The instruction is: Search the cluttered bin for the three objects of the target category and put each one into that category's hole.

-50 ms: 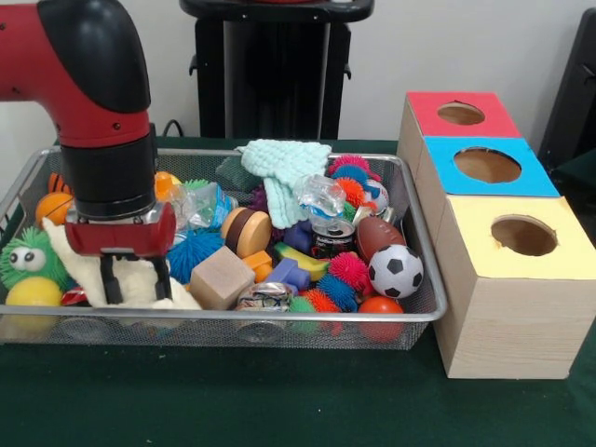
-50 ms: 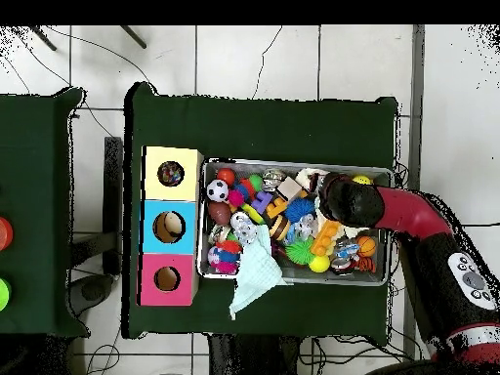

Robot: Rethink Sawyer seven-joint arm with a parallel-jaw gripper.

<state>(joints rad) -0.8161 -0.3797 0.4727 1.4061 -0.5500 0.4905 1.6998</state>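
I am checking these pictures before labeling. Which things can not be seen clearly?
- Gripper, front view: fingers sink into a cream cloth; any hold is unclear.
- Overhead view: the arm covers the gripper.
- Holes of the boxes, front view: insides dark.
- Items under the mint cloth: hidden.

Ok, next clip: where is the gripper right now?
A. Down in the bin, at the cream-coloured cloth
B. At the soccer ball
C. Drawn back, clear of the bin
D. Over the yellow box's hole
A: the gripper is down inside the wire bin, its open fingers straddling the cream-coloured cloth.
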